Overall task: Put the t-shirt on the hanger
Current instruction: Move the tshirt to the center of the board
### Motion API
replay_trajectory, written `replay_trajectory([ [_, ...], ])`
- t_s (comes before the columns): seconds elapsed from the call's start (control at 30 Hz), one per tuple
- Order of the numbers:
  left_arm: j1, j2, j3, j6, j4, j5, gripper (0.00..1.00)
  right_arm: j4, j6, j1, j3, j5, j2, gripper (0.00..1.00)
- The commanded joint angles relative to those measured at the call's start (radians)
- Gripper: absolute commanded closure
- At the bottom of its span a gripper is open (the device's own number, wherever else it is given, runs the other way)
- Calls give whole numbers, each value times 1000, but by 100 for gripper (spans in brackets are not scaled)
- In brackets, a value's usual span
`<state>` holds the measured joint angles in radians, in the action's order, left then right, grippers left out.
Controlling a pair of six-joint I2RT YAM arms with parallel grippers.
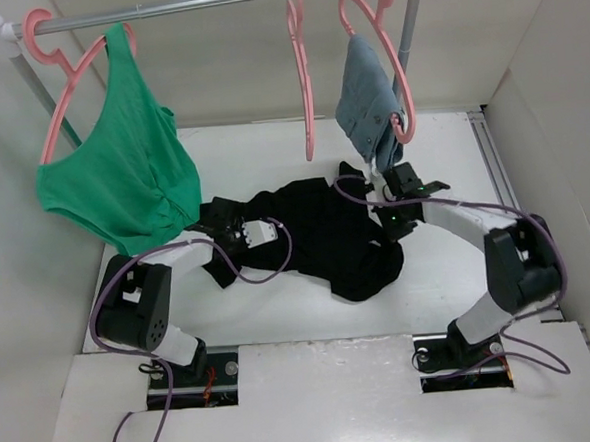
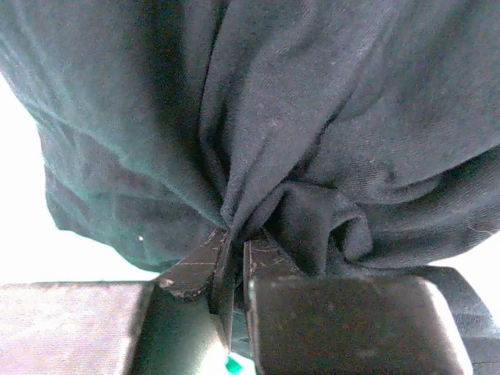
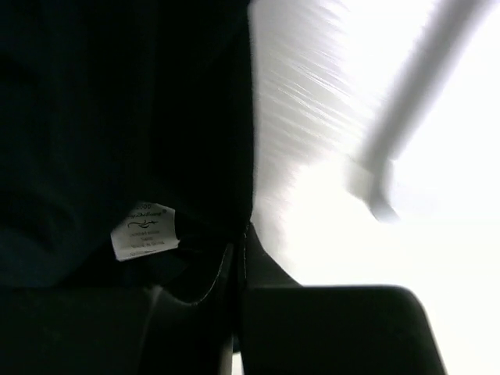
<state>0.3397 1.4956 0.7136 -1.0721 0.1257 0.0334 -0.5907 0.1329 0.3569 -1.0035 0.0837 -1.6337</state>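
Observation:
The black t-shirt point(image 1: 326, 234) hangs bunched between my two grippers, sagging onto the white table point(image 1: 281, 312). My left gripper point(image 1: 272, 228) is shut on a gathered fold of it; the jaws point(image 2: 232, 238) pinch the dark cloth point(image 2: 312, 117). My right gripper point(image 1: 381, 214) is shut on the shirt's edge point(image 3: 117, 117) near its white label point(image 3: 144, 231), and the jaws point(image 3: 241, 238) meet on the cloth. The bare salmon-pink hanger point(image 1: 302, 75) hangs edge-on from the rail, behind and above the shirt. The blue mark is just in sight.
A green tank top point(image 1: 122, 171) hangs on a pink hanger at the left of the grey rail point(image 1: 192, 5). A grey-blue denim cloth point(image 1: 370, 101) hangs on a pink hanger at the right. White walls close in both sides.

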Motion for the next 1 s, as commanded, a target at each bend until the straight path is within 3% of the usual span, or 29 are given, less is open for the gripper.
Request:
replay_trajectory([
  [0.0, -17, 17, 6, 8, 87, -95, 100, 12, -55, -67, 11, -61, 171, 100],
  [0.17, -57, -69, -45, -116, 196, -242, 100, -41, -150, -182, 66, -61, 418, 100],
  [0.33, -91, -155, -132, -200, 372, -525, 100, -77, -207, -262, 131, -84, 554, 100],
  [0.47, -74, -198, -132, -141, 499, -500, 100, -77, -219, -273, 173, -66, 592, 99],
  [0.5, -55, -198, -132, -120, 499, -500, 98, -86, -219, -273, 189, -52, 592, 91],
  [0.57, -42, -224, -141, -83, 499, -452, 80, -75, -207, -273, 207, 3, 592, 57],
  [0.6, -42, -233, -131, -42, 499, -428, 65, -64, -207, -273, 216, 16, 583, 46],
  [0.7, -42, -270, -30, 33, 555, -278, 42, -64, -185, -253, 217, 37, 598, 39],
  [0.73, -42, -281, 4, 75, 569, -236, 15, -55, -176, -242, 204, 37, 616, 39],
  [0.87, -42, -362, 125, 116, 569, -72, 14, 2, -106, -127, 183, 77, 630, 39],
  [0.97, -42, -470, 159, 129, 517, 61, 11, 2, -79, 21, 129, 33, 548, 36],
])
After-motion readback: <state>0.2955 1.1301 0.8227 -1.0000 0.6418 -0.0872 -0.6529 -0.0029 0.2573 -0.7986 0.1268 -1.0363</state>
